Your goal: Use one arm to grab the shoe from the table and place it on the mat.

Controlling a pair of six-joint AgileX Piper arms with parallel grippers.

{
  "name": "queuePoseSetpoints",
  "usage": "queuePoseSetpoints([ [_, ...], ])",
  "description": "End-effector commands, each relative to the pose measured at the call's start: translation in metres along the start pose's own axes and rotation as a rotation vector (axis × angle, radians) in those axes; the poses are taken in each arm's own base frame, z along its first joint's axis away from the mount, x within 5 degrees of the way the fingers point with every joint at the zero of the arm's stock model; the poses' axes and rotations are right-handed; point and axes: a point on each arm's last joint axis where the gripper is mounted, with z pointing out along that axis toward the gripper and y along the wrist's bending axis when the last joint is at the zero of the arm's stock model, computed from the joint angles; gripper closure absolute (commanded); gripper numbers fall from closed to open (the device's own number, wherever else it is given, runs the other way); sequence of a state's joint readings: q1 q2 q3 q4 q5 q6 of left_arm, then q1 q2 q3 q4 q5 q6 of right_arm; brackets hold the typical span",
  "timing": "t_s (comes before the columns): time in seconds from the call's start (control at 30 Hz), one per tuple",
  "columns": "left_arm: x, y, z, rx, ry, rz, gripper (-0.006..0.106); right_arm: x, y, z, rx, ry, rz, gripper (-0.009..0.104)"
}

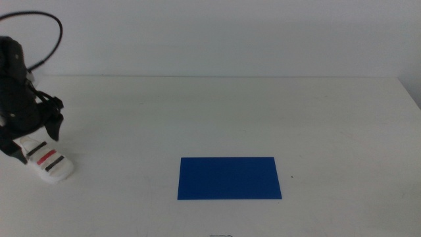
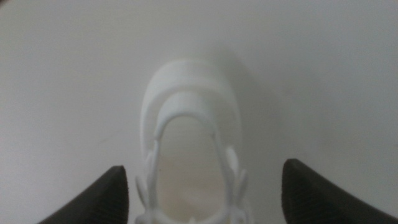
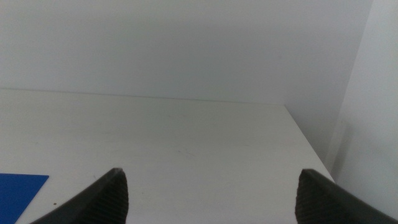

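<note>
Nearest to me in the middle view is the dark blue mat [image 1: 229, 178], lying flat on the white table [image 1: 263, 112] a little toward the front edge, roughly centre. Nothing is on it.

Off to the left, slightly farther back, I've got the small white shoe [image 1: 47, 160] sitting on the tabletop, well apart from the mat. Its toe points toward the front and right, and I can see the red stripe between two dark ones across its top.

Right over the heel end of that shoe is the left arm [image 1: 16, 79], dark grey, black cable looping up behind it. The left gripper [image 1: 29, 135] is down at the shoe with its jaws spread apart, one on each side.

My left wrist view confirms it: the shoe [image 2: 189, 149] fills the middle of the frame, I'm looking down into its opening, and the left gripper [image 2: 202, 190] has a dark jaw on either flank with white table showing between each jaw and the shoe. So it's straddling, not clamped.

The right gripper [image 3: 211, 193] waits out of the middle view. Its wrist view shows jaws wide apart over bare table, with a corner of the mat [image 3: 18, 193] in sight and the wall beyond.
</note>
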State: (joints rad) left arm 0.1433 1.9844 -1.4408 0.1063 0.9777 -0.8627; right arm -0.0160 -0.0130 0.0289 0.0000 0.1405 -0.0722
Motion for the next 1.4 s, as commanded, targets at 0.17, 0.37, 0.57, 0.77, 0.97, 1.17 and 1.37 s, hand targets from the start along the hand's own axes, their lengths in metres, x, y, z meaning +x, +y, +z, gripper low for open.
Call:
queuePoseSetpoints([
  [0.17, -0.004, -0.005, -0.012, 0.024, 0.001, 0.007, 0.036, -0.014, -0.001, -0.003, 0.008, -0.113, -0.013, 0.001],
  [0.37, -0.004, -0.005, -0.012, 0.027, 0.003, 0.018, 0.062, -0.014, -0.001, -0.003, 0.008, -0.113, -0.013, 0.001],
  [0.57, 0.007, -0.010, -0.029, 0.058, 0.017, 0.080, 0.092, -0.014, -0.001, -0.003, 0.008, -0.113, -0.013, 0.001],
  [0.77, 0.041, -0.025, -0.057, 0.059, 0.036, 0.113, 0.093, -0.014, -0.001, -0.003, 0.008, -0.113, -0.013, 0.001],
  [0.97, 0.099, -0.060, -0.084, 0.072, 0.058, 0.237, 0.093, -0.014, -0.001, -0.003, 0.008, -0.113, -0.013, 0.001],
  [1.17, 0.166, -0.101, -0.105, 0.156, 0.044, 0.388, 0.093, -0.014, -0.001, -0.003, 0.008, -0.113, -0.013, 0.001],
  [1.37, 0.218, -0.139, -0.112, 0.214, 0.043, 0.531, 0.093, -0.014, -0.001, -0.003, 0.008, -0.113, -0.013, 0.001],
])
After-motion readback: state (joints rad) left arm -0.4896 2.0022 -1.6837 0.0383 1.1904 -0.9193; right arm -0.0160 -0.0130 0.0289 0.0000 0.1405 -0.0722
